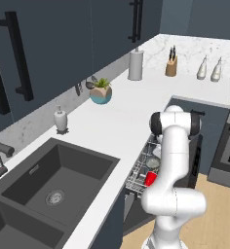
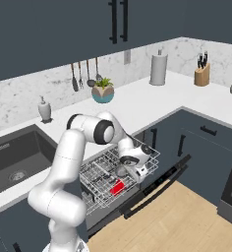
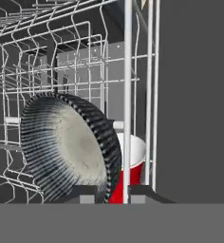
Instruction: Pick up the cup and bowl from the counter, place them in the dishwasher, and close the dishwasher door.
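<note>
Here, the white robot arm bends down from its base into the dishwasher point(image 2: 137, 192), which sits under the white marbled table point(image 1: 122, 121) with its wire rack point(image 2: 101, 179) pulled out. The dishwasher door point(image 2: 159, 189) hangs open, tilted down toward the wooden floor, its black bar handle at the outer edge.

In the right base view, the end effector point(image 2: 130, 172) hangs low over the rack, just beside the cup point(image 2: 117, 187), a bright red shape lying among the wires. In the left base view, the cup point(image 1: 150, 178) shows as a red patch in the rack, partly behind the arm.

In the hand view, the bowl point(image 3: 69, 147) stands on its edge inside the rack, its pale inside facing the camera and its dark ribbed rim around it. The cup point(image 3: 132, 166) sits just behind and to the side of the bowl, red with a white inside. The end effector point(image 3: 111, 194) shows two dark fingertips at the bottom, spread apart, with the bowl's lower edge and a white rack wire between them; whether they touch the bowl cannot be told.

A teal planter point(image 1: 101, 92) and a soap bottle point(image 1: 60, 119) stand on the table near the dark sink point(image 1: 53, 185).
</note>
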You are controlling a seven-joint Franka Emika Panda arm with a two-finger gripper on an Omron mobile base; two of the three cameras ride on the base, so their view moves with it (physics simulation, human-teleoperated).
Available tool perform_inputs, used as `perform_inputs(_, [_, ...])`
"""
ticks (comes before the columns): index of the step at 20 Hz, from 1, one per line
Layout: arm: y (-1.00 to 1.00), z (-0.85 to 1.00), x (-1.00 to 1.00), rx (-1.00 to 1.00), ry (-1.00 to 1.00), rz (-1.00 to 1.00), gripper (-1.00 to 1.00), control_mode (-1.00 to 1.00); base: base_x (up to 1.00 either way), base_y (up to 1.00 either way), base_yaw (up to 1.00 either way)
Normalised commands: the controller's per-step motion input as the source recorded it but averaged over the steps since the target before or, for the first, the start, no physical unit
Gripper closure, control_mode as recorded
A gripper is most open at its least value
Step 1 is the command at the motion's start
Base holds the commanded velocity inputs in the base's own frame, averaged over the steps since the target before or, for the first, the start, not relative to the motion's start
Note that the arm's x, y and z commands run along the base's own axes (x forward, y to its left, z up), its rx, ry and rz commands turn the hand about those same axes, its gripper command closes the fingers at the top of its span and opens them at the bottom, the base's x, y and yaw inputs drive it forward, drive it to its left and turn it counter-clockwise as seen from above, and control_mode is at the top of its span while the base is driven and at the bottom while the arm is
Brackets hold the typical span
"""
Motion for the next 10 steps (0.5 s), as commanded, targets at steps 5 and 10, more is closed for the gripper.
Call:
perform_inputs(5, [-0.04, 0.03, -0.03, 0.00, -0.08, 0.00, -1.00, -1.00, 0.00, 0.00, 0.00])
perform_inputs(10, [-0.27, 0.29, -0.26, 0.02, -0.08, -0.01, -1.00, -1.00, 0.00, 0.00, 0.00])
